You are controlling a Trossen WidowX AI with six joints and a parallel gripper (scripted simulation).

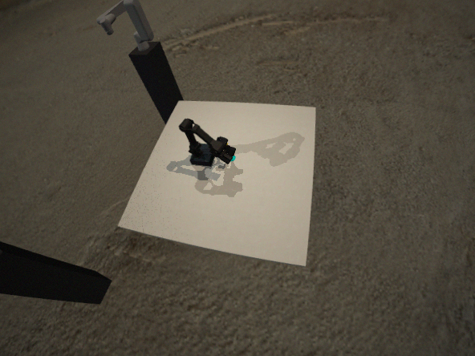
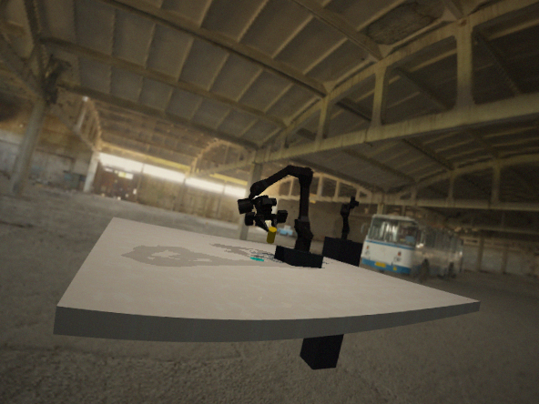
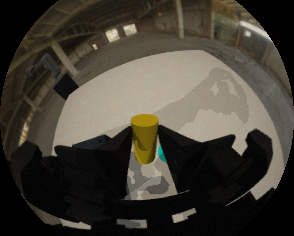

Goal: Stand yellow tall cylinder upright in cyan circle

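The yellow cylinder is held in the air above the table, close to upright in the exterior view. My gripper is shut on it, one finger on each side in the wrist view. In the top view the arm hides nearly all of the cylinder. The cyan circle lies flat on the table, below the cylinder and a little to its left in the exterior view. In the wrist view the right finger covers part of the circle.
The pale table carries my arm's dark base, near the circle. Arm shadows fall across the table. A second arm stands on a dark pillar beyond the table edge.
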